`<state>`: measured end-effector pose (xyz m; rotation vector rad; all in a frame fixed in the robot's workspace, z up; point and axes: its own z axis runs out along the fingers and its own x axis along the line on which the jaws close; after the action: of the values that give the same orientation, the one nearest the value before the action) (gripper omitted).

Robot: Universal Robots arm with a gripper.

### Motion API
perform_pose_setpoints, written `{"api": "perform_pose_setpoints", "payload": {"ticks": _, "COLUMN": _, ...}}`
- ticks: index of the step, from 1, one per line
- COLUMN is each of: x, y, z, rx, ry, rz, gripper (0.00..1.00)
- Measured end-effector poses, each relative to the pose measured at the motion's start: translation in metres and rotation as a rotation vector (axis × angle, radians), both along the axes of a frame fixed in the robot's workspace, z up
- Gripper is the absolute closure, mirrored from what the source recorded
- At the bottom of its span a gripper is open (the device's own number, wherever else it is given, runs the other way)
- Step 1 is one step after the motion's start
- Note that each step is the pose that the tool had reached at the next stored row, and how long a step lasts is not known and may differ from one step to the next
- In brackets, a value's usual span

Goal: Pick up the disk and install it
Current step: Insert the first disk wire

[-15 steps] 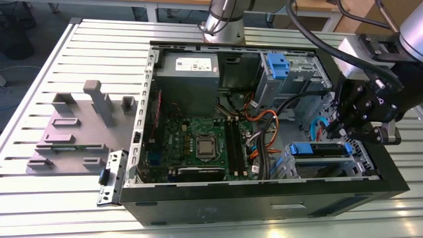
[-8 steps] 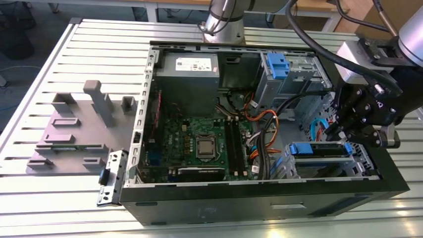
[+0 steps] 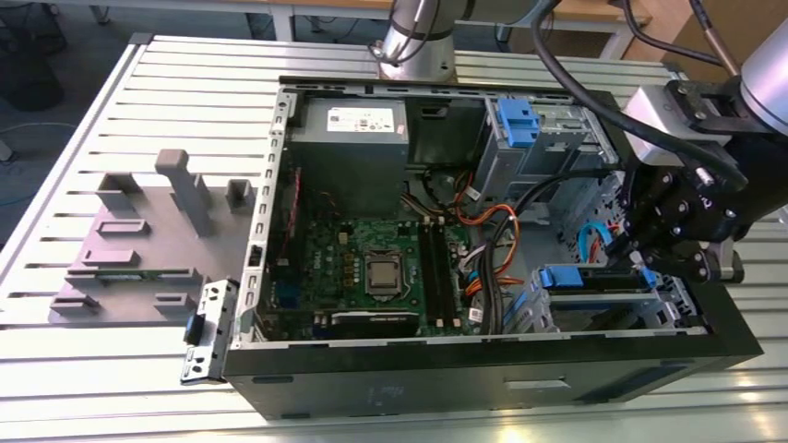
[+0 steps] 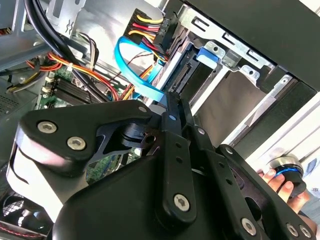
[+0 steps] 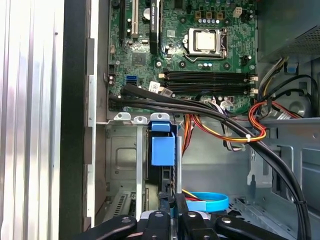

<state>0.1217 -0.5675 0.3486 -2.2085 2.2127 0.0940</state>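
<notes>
A: The disk (image 5: 162,150), edged in a blue carrier, stands on edge in a grey drive cage (image 3: 612,309) at the lower right of the exterior view, inside the open computer case (image 3: 493,369).

B: And the tool (image 3: 674,254)?

A: It hangs just above that bay, black fingers (image 4: 175,125) drawn close together. Whether they grip the disk, I cannot tell.

B: Anything else?

A: A motherboard (image 3: 369,268) mid-frame; a slatted metal surface (image 3: 124,120) beneath.
</notes>
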Motion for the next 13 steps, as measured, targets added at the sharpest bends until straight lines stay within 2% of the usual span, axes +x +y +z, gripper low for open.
{"api": "perform_pose_setpoints", "payload": {"ticks": 13, "x": -0.0017, "y": 0.0001, "z": -0.008, "rx": 0.0006, "ry": 0.0, "rz": 0.007, "gripper": 0.84}}
